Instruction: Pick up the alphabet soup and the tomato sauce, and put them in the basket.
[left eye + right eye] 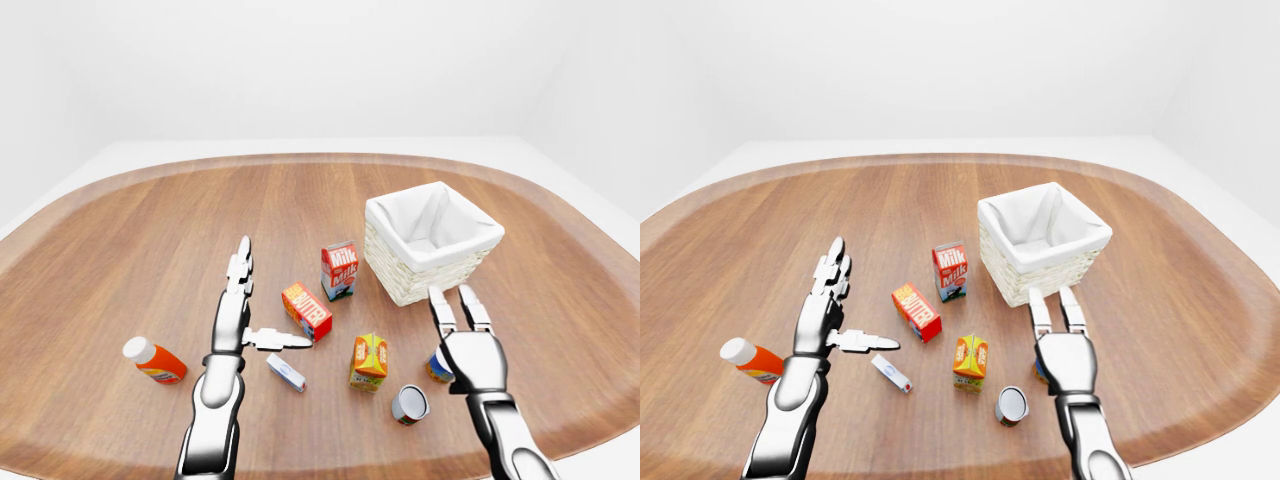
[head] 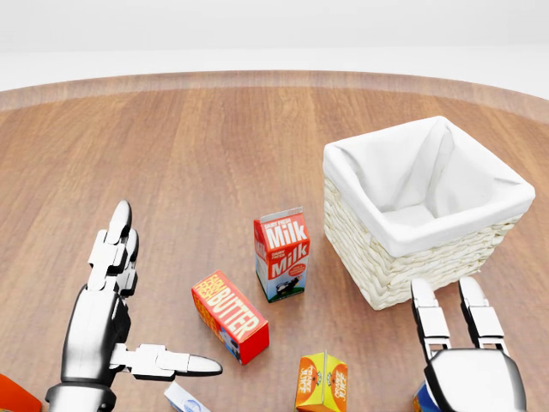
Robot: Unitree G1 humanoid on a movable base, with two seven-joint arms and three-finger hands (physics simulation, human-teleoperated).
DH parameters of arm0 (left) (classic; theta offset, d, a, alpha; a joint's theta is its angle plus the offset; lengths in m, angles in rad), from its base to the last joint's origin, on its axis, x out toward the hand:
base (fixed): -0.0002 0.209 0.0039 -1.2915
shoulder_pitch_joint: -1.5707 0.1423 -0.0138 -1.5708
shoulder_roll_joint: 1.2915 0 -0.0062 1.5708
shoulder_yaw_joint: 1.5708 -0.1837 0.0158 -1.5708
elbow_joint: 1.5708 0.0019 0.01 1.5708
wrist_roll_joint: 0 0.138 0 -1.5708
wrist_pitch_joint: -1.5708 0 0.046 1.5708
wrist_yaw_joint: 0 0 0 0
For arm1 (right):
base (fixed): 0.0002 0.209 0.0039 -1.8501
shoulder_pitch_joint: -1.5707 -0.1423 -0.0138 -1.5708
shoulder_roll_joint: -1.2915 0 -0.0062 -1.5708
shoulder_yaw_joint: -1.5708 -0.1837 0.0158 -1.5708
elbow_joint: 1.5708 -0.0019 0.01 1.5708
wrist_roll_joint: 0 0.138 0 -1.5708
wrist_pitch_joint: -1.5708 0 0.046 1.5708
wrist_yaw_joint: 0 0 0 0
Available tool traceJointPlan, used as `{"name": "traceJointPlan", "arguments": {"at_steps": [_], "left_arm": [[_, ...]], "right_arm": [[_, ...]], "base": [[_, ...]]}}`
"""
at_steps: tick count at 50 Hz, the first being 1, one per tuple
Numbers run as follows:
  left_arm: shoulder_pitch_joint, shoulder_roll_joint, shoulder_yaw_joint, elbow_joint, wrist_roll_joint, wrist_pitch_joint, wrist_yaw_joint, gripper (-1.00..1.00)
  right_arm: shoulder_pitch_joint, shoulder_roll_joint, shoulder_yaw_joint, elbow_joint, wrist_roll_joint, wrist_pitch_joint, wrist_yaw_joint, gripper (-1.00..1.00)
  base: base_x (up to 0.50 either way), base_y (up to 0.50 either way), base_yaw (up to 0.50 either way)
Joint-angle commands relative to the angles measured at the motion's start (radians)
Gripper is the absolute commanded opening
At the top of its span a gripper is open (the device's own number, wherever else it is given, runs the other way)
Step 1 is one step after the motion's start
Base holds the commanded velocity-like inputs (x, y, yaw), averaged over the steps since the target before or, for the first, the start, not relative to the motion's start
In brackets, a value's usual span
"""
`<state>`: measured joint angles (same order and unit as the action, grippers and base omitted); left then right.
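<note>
The right hand hangs over the bench with its fingers straight and spread wide, gripping nothing. Directly beneath its palm stands a can with a blue and orange label, mostly hidden by the hand; whether palm and can touch cannot be told, and the label is too covered to read. A 2nd can stands upright just left of the hand in the left-eye view, its grey top facing up; which can is the soup and which the sauce cannot be told.

The left hand is also wide open and holds nothing, 2 fingers pointing toward the view's top and the thumb stretched right toward the butter box, short of touching it.

The basket sits just above the right hand in the head view, woven, with a white cloth lining, and nothing shows inside it. Left of it the milk carton stands upright. An orange juice carton, a small white box and an orange bottle with a white cap lie nearer the bottom edge.
</note>
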<state>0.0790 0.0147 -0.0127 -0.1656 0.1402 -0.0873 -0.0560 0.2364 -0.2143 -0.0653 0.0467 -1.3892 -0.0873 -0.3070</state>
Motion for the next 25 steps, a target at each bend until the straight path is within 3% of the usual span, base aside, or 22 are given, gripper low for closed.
{"name": "traceJointPlan", "arguments": {"at_steps": [1, 25], "left_arm": [[0.004, -0.001, 0.003, -0.008, -0.008, 0.0, 0.002, 1.0], [0.004, -0.001, 0.003, -0.008, -0.008, 0.0, 0.002, 1.0]], "right_arm": [[-0.033, -0.02, 0.024, 0.085, -0.005, 0.0, -0.041, 1.0], [-0.058, -0.038, 0.048, 0.166, -0.013, 0.0, -0.087, 1.0]], "base": [[0.0, 0.0, 0.0], [0.0, 0.0, 0.0]]}}
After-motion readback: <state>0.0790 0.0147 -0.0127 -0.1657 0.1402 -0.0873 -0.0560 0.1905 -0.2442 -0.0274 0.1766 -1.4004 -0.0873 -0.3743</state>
